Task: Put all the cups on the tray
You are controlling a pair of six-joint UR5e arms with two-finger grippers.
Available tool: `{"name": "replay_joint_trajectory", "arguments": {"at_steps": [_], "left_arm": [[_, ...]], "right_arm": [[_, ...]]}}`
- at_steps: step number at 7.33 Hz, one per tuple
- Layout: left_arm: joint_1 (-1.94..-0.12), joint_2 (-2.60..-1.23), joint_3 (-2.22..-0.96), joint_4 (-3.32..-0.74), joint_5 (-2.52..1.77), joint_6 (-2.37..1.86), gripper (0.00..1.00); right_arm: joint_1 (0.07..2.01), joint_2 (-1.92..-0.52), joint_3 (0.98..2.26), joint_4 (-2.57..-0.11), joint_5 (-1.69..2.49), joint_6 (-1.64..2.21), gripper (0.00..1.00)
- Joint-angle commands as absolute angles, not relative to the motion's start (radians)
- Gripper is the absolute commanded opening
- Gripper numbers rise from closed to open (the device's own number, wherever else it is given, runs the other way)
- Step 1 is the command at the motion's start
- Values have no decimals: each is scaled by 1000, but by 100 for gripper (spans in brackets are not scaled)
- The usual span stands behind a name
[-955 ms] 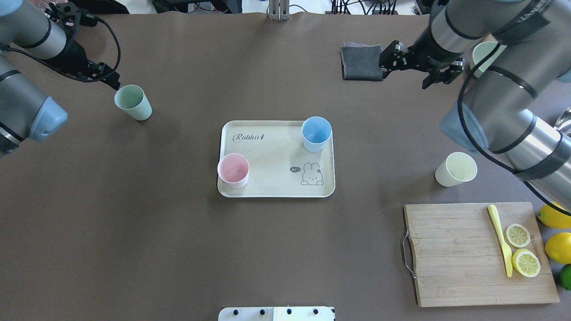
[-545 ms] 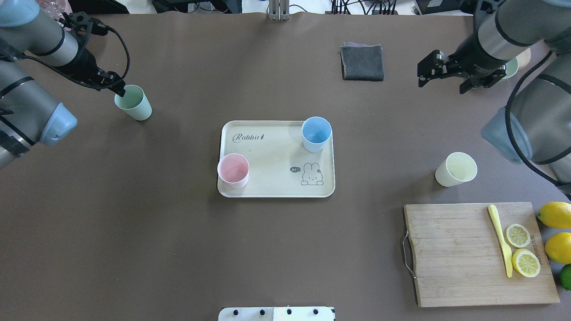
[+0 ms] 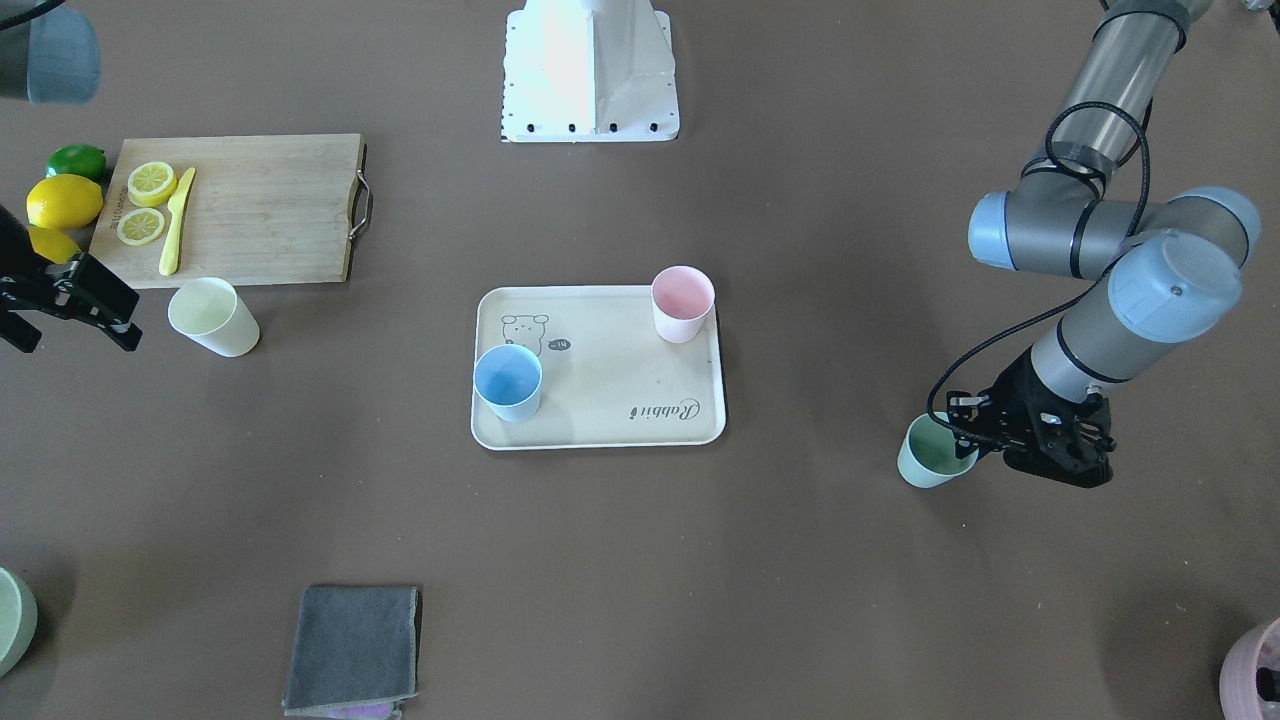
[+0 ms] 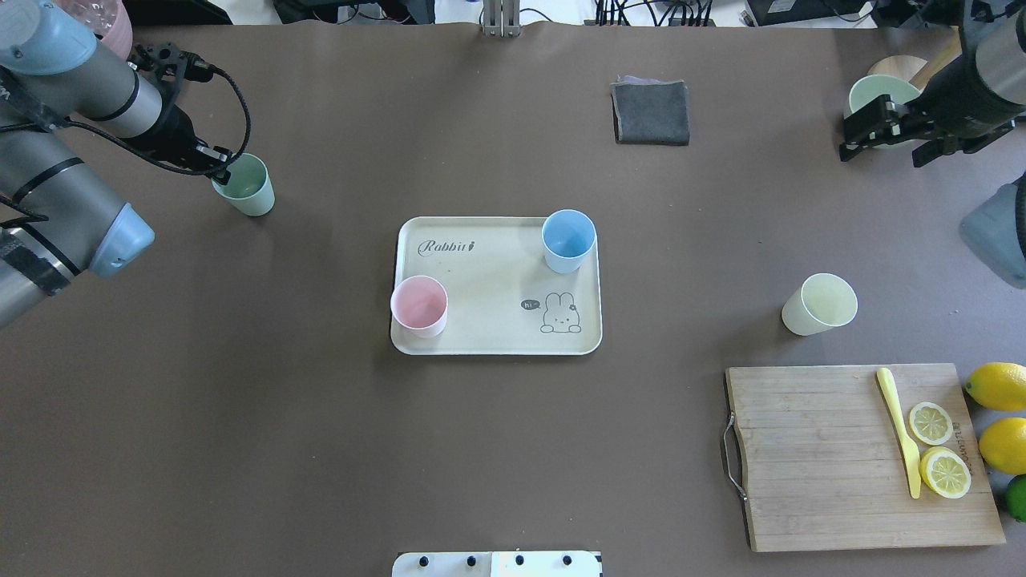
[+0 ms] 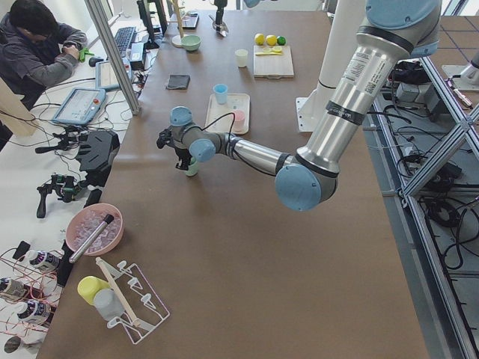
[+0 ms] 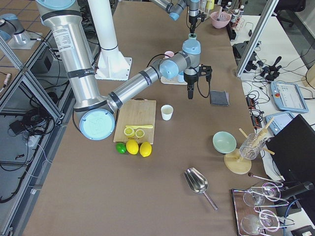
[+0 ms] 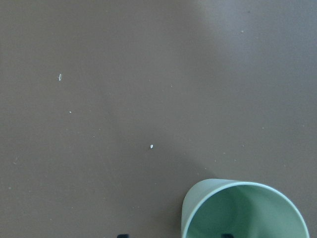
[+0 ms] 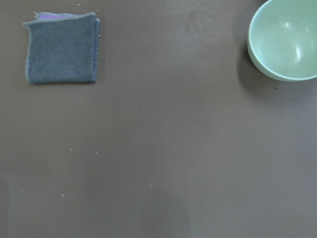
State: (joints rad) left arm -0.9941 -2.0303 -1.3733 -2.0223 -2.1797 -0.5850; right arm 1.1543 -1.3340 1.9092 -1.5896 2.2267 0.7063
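Observation:
The cream tray (image 4: pixel 497 348) (image 3: pixel 600 441) lies mid-table. On it stand a pink cup (image 4: pixel 418 306) (image 3: pixel 683 302) and a blue cup (image 4: pixel 568 240) (image 3: pixel 508 383). A mint green cup (image 4: pixel 248 191) (image 3: pixel 928 464) (image 7: pixel 242 210) stands on the table at the far left. My left gripper (image 4: pixel 228 167) (image 3: pixel 958 432) is closing on its rim, with one fingertip inside the cup and one outside. A pale yellow cup (image 4: pixel 818 304) (image 3: pixel 212 316) stands on the table at the right. My right gripper (image 4: pixel 882 152) (image 3: pixel 70 335) is open and empty, far behind the yellow cup.
A wooden cutting board (image 4: pixel 817 457) with lemon slices and a yellow knife lies at the near right, with whole lemons (image 4: pixel 998 386) beside it. A grey cloth (image 4: pixel 651 112) (image 8: pixel 60 48) lies at the back. A green bowl (image 4: pixel 870 90) (image 8: pixel 285 39) sits by my right gripper.
My left gripper moved right onto the mint green cup's rim, nudging it slightly. My right arm swung right, from beside the grey cloth to the green bowl.

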Motion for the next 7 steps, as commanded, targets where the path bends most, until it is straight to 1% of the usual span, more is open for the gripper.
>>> {"name": "replay_joint_trajectory", "arguments": {"at_steps": [1, 2, 4, 6, 7], "left_arm": [[-982, -2057, -1440, -2011, -2206, -715, 0], [-962, -2078, -1466, -2005, -2223, -773, 0], [-869, -2149, -1468, -1999, -2211, -924, 0], [-752, -2201, -1467, -1999, -2090, -1014, 0], [-735, -2216, -1470, -1997, -2085, -1049, 0]], "right_arm": [[1199, -1412, 1901, -1589, 2235, 567, 99], [1203, -1460, 1899, -1583, 2230, 513, 99], [1203, -1535, 1858, -1446, 2224, 517, 99], [1201, -1539, 1844, -1413, 2204, 575, 99], [1201, -1537, 1842, -1413, 2206, 575, 99]]}}
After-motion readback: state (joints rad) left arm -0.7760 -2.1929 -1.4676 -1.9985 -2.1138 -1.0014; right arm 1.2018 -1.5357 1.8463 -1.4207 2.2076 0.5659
